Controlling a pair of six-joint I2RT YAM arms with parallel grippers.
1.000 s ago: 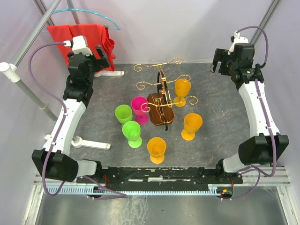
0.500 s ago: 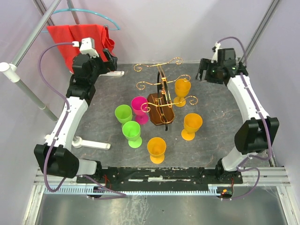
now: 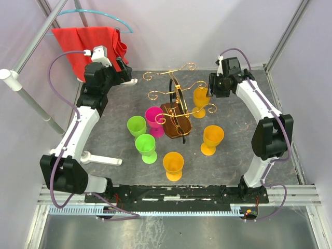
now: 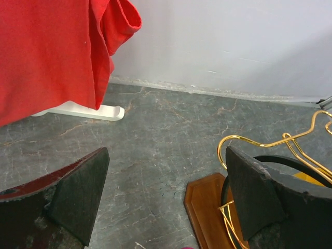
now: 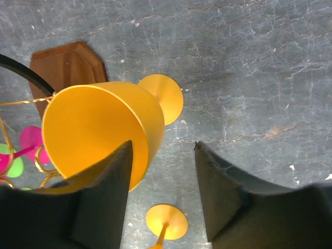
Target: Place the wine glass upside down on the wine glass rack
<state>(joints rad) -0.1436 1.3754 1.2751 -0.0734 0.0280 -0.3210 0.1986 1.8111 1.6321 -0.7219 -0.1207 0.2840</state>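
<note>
**Operator:** Where is the glass sitting?

**Spotter:** The orange wine glass [image 5: 98, 129] is standing upright on its foot directly under your right gripper [image 5: 163, 150], just beside the wine glass rack [image 3: 174, 98]. You are looking at a slant into its bowl.

**Operator:** And the jaws?

**Spotter:** They are standing apart and clamping nothing. The finger on the rack side is hanging over the mouth of the bowl, and the other is hanging outside it, clear of the wall. So you are straddling the rim. I think you are going for a pinch on the bowl wall because the stem is hidden from above.

**Operator:** Is anything crowding me?

**Spotter:** A gold wire arm [image 5: 23, 101] is running just past the rim on the rack side, with the wooden base [image 5: 62, 67] beyond it. A second orange glass [image 5: 166, 220] is standing near, on your wrist's side of the jaws. The pink glass [image 3: 154, 119] and the green glasses [image 3: 141, 135] are sitting beyond the rack.

**Operator:** And my left?

**Spotter:** Your left gripper [image 4: 166, 153] is hanging wide open and empty. The red cloth [image 4: 46, 52] is hanging to its outer side, and the rack is lying just ahead of its inner finger. I think it is leaving the right arm room to flip the glass.
</note>
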